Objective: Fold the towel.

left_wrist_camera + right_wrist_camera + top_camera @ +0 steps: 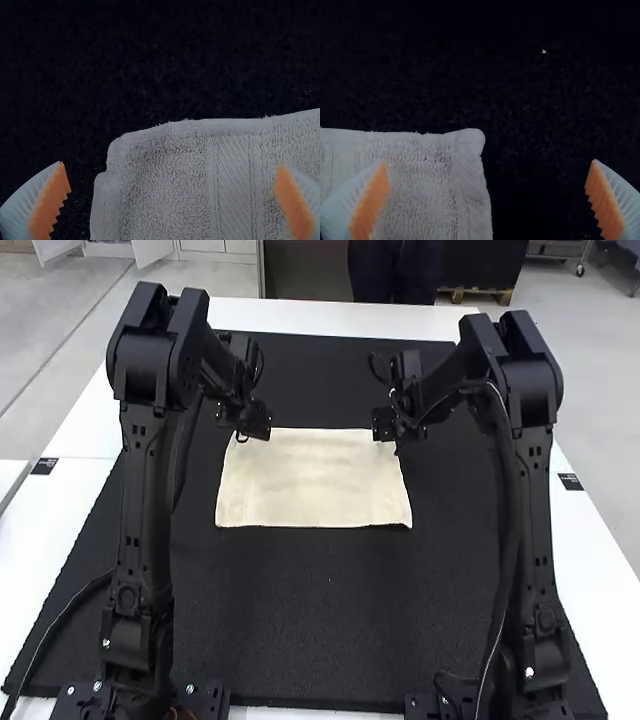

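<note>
On the white table (55, 510), the black mat (300, 620) bears the flat-lying towel (312, 480), its far corners near the left gripper (171, 165) and right gripper (489, 162), both spread apart; a shallow pinch could drop a corner, while reaching too low could snag the mat beneath.

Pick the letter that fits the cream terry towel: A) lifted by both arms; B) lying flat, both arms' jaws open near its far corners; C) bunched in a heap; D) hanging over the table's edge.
B: the cream terry towel lies flat on the black mat, and each arm's jaws stand wide apart near a far corner.
</note>
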